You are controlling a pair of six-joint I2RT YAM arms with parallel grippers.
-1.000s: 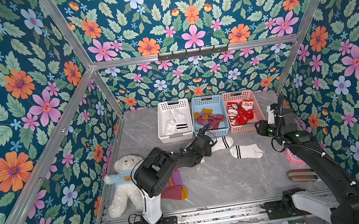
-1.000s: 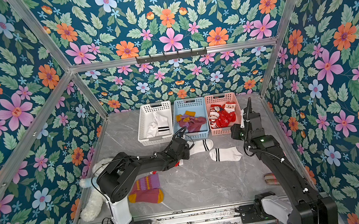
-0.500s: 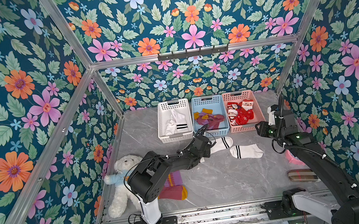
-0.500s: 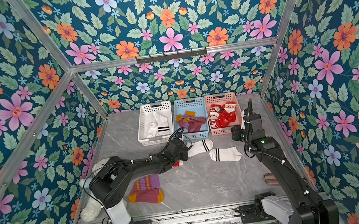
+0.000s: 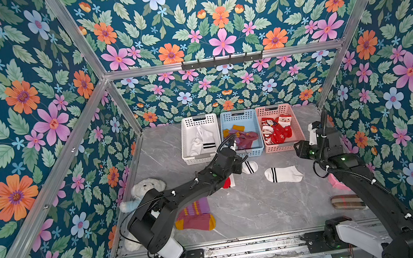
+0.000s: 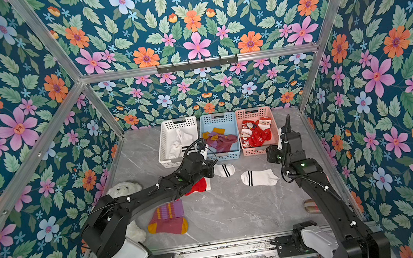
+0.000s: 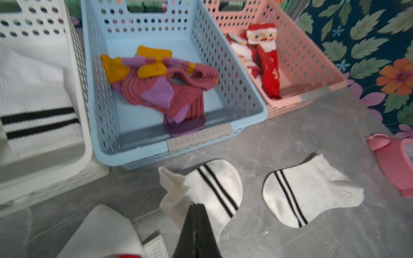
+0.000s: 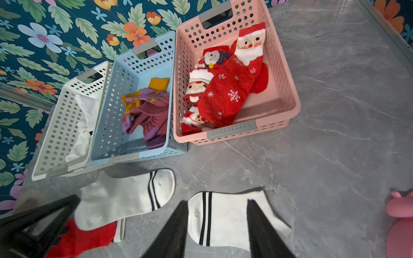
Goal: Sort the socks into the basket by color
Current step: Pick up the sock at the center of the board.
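In both top views my left gripper (image 5: 240, 164) sits low in front of the light-blue perforated plastic basket (image 5: 243, 155), on the near end of the soft white ankle sock with two black stripes (image 5: 250, 166). A second ago its jaws stood slightly apart; now they have come together. The arm has also drawn up and back since then, its gripper rising from the grey marble tabletop (image 5: 252, 211). The sock has been pulled to the left, its gripped end coming up off the table. The second white striped sock (image 5: 283, 174) rests flat, apart from the first. My right gripper (image 5: 298, 149) has barely moved, by the front corner of the pink perforated plastic basket (image 5: 282, 147).

In the left wrist view my fingers press into one black wedge, tips on the sock's (image 7: 210, 189) fabric. I judge the pinch made, though thin. The carry to the white perforated plastic basket (image 7: 78, 67) comes next; white striped socks already lie in it.

In the right wrist view my right gripper (image 8: 217, 201) stands with jaws apart over the second sock (image 8: 225, 214), holding nothing.

A red sock with a white cuff (image 5: 228, 182) and a maroon ribbed sock with mustard toes (image 5: 194, 216) also wait on the table.
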